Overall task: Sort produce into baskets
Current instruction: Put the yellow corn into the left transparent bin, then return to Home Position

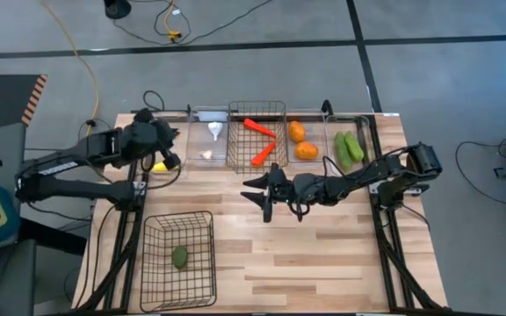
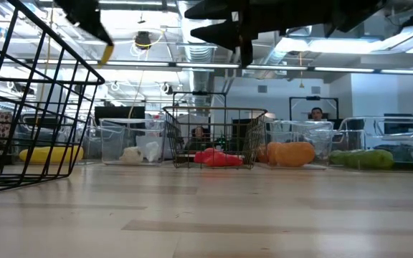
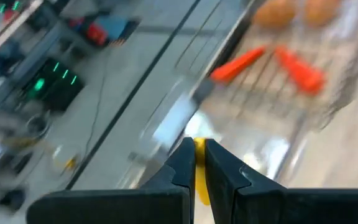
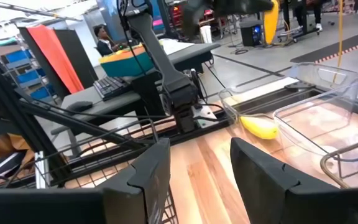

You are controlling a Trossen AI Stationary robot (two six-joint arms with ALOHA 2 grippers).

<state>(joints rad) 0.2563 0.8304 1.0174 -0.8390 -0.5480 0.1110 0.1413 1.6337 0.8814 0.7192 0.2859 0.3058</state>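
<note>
Your left gripper (image 3: 194, 163) pinches a yellow piece (image 3: 199, 168) beside the garlic bin (image 1: 207, 137), presumably for sorting, while your right gripper (image 1: 262, 195) waits mid-desk, fingers spread

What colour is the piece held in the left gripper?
Yellow piece, clearest in the left wrist view.

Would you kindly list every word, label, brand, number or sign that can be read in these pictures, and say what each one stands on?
There are none that can be read.
The lit green marks on the dark equipment in the left wrist view are too blurred to read.
The keyboard on the desk in the right wrist view is too small to tell any characters.
The baskets, bins and produce show no printing.
</note>
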